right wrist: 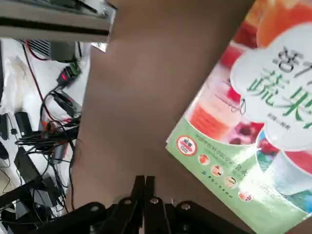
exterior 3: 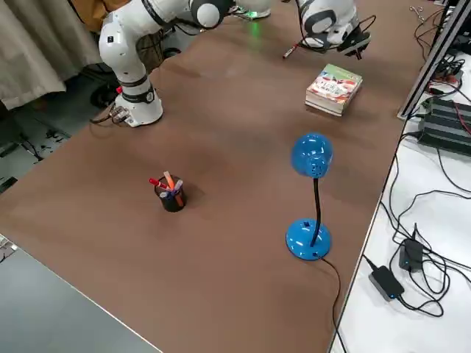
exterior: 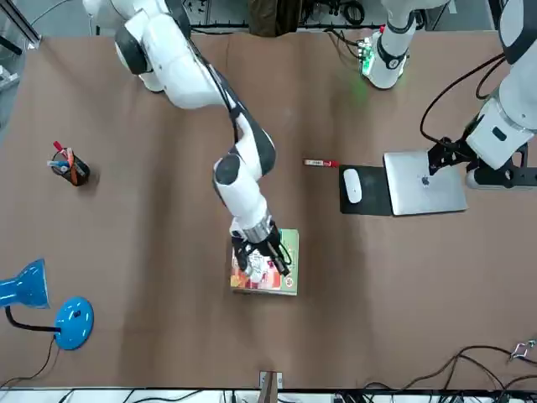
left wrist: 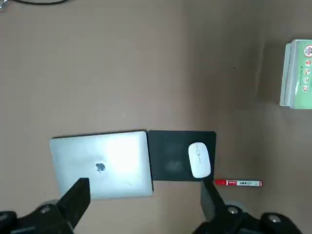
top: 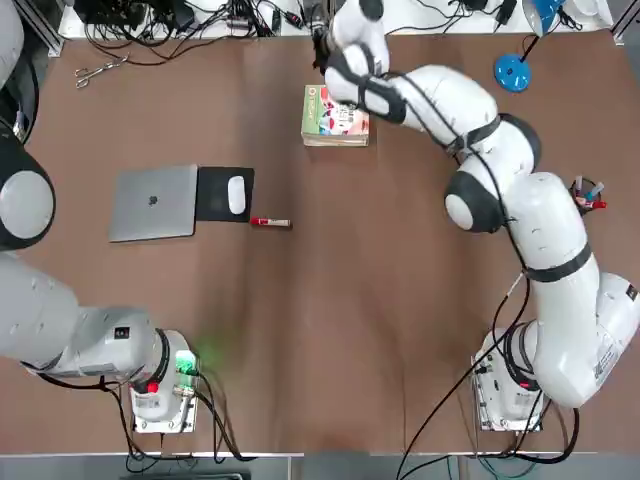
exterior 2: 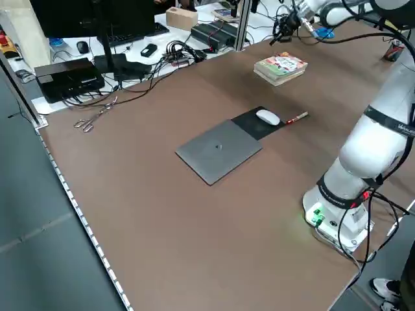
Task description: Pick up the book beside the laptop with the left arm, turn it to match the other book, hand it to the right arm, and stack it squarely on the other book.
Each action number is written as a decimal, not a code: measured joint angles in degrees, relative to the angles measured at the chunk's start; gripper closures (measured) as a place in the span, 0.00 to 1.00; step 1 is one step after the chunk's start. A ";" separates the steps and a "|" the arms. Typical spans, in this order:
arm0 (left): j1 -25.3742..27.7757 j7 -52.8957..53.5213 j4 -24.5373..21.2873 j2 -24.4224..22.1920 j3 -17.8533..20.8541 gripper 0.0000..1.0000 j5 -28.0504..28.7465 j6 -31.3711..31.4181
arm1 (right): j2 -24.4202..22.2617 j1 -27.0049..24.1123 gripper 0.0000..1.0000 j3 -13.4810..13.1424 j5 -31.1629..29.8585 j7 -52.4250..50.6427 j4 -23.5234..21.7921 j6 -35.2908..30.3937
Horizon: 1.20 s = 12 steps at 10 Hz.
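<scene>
Book (top: 340, 118) and other book (left wrist: 285, 78) are stacked toward the far side of the tabletop (top: 300, 330), a little right of its middle line. Nearer the robot, the laptop (top: 153, 204) is seen on the left, beside the black pad (top: 212, 212), on which the mouse (top: 236, 195) is set; a red-and-white marker (top: 271, 222) lies at the pad's right side. The left claw (left wrist: 146, 195) is held raised on the left side, its fingers spread wide. At about the laptop's depth, well to the right, the pen cup (top: 588, 195) is placed.

Farther off, the book is laid flat, cover up, as the top of the stack. Its long axis runs left to right across the tabletop, and its green-banded short end is pointed to the robot's left. Past that end, a narrow strip of the other book is exposed underneath. Above and just beyond the stack, the right claw (right wrist: 145, 183) is held angled, its fingers closed together. The blue lamp (exterior 3: 310, 154) is stood far right, and cables (top: 160, 35) are bunched at the far left edge.
</scene>
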 joint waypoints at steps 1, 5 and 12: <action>0.01 0.00 0.00 0.00 0.00 0.00 0.00 0.00 | -2.18 -2.02 0.96 0.02 0.03 -5.39 -0.05 -5.32; 0.06 0.00 0.00 0.00 0.01 0.00 0.00 0.00 | -9.66 -15.25 0.84 5.00 0.14 -30.52 -0.36 -26.97; 0.13 0.00 0.02 0.03 -0.02 0.00 0.00 0.00 | -26.46 -36.54 0.01 6.95 -0.80 -65.43 -12.03 -42.68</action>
